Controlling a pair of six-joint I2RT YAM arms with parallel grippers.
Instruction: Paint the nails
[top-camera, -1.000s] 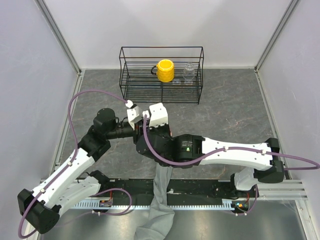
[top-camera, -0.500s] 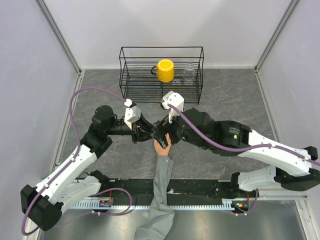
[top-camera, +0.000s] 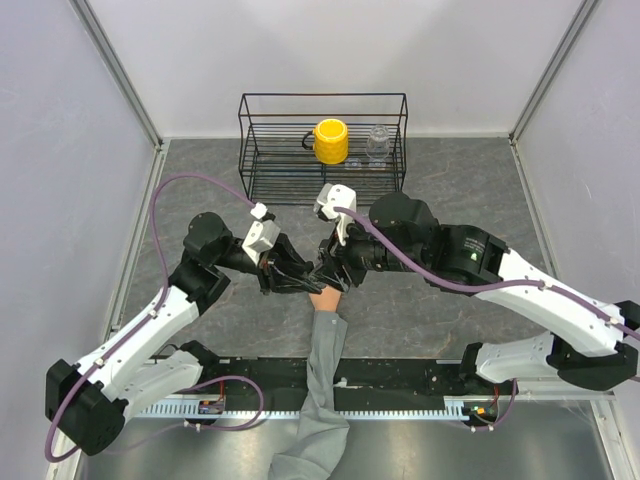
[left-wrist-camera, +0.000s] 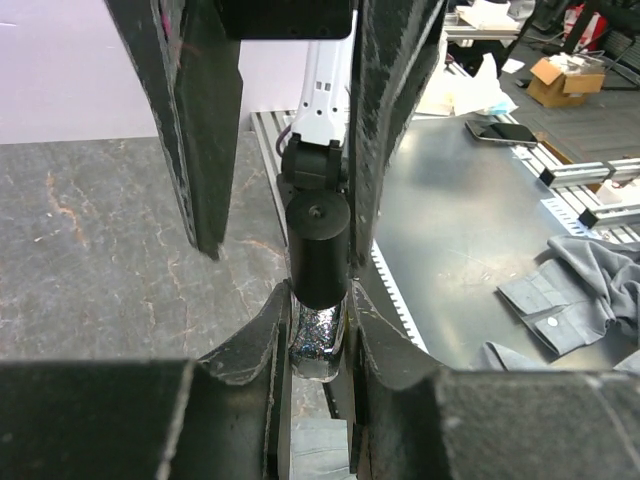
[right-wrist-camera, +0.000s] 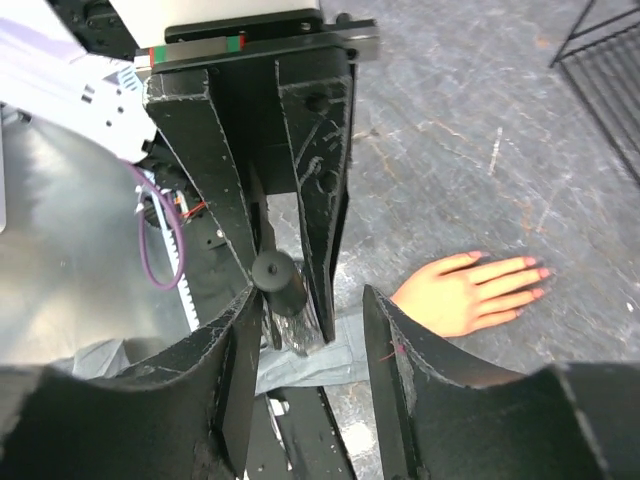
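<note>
The step in hand looks like opening the polish, before any painting. The left pincer (left-wrist-camera: 318, 312) is pressed together on a small nail polish bottle (left-wrist-camera: 317, 342) and holds it upright. The right pincer (right-wrist-camera: 312, 300) is spread, its jaws on both sides of the black cap (left-wrist-camera: 318, 255), one of them clearly apart from it.

The next move, I judge, calls for closing on the cap and turning it off without tilting the bottle.

The mannequin hand (right-wrist-camera: 462, 298) lies flat on the counter (top-camera: 450, 190) just beside both pincers, its nails (right-wrist-camera: 536, 272) showing pink and its grey sleeve (top-camera: 325, 350) hanging over the near edge. Both arms crowd above the hand. The wire rack (top-camera: 300, 180) with a yellow mug (top-camera: 331, 141) and a clear jar (top-camera: 377, 143) stands well apart.
</note>
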